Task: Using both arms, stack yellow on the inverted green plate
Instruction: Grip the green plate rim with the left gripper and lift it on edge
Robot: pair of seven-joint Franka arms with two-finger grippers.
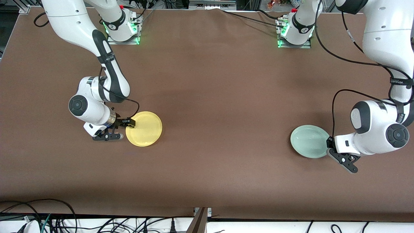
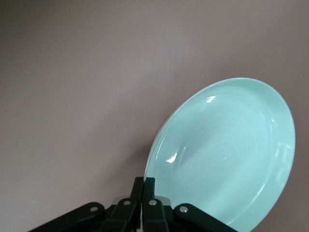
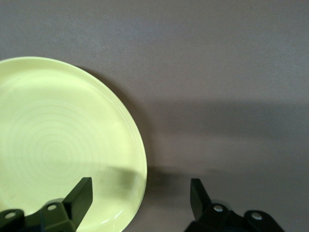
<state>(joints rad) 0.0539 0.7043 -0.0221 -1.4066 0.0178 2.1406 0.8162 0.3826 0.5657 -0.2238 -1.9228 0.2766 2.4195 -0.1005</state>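
Observation:
The yellow plate [image 1: 144, 128] lies hollow side up on the brown table toward the right arm's end. My right gripper [image 1: 124, 129] is open and low at its edge, one finger over the plate and the other outside the rim; the right wrist view shows the plate [image 3: 58, 145] and the gripper [image 3: 140, 188] astride the rim. The pale green plate [image 1: 309, 141] is toward the left arm's end, hollow side up. My left gripper [image 1: 329, 143] is shut on its rim. In the left wrist view the green plate [image 2: 227, 154] stands tilted in the shut gripper [image 2: 144, 182].
The brown table [image 1: 220, 97] lies open between the two plates. The arm bases [image 1: 123, 29] stand along the edge farthest from the front camera. Loose cables [image 1: 48, 216] run below the table's near edge.

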